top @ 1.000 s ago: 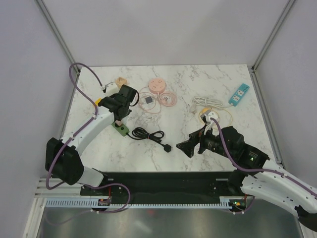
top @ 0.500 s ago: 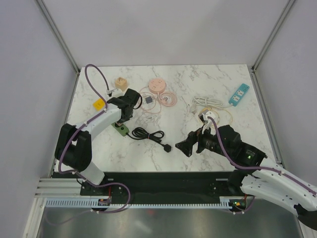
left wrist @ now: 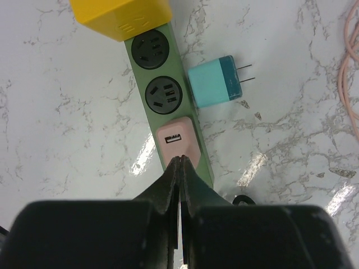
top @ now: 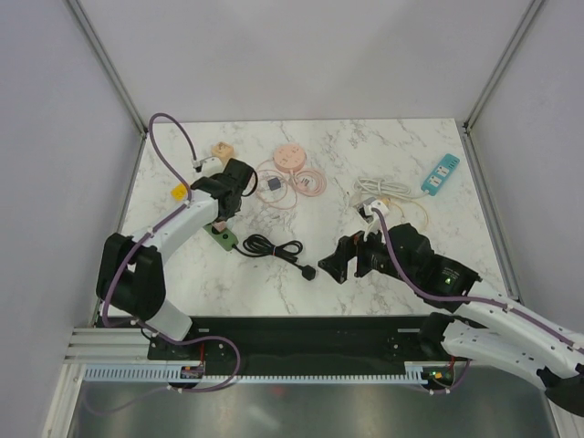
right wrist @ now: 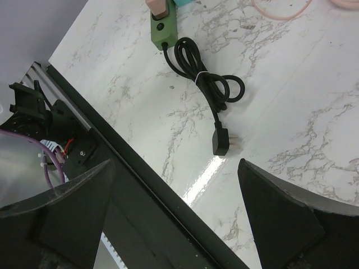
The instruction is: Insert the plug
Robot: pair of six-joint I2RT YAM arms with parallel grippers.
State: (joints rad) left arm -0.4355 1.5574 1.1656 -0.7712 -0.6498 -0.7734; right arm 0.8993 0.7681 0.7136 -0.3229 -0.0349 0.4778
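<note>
While the top view shows a white marble tabletop [top: 328, 182] boxed in by plain grey walls [top: 301, 55], the black plug [top: 309, 272] lies loose near its front edge. Left wrist: left gripper [left wrist: 180, 168] jaws clenched tight together, just over the green power strip [left wrist: 164, 95]. Right wrist: right gripper [right wrist: 176, 168] jaws spread wide, with the plug on glossy marble beyond them.

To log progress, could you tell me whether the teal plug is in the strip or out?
Out: the teal plug lies beside the strip, its prongs bare.

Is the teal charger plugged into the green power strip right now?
No, the teal charger lies beside the green power strip with its two prongs bare and pointing away.
</note>
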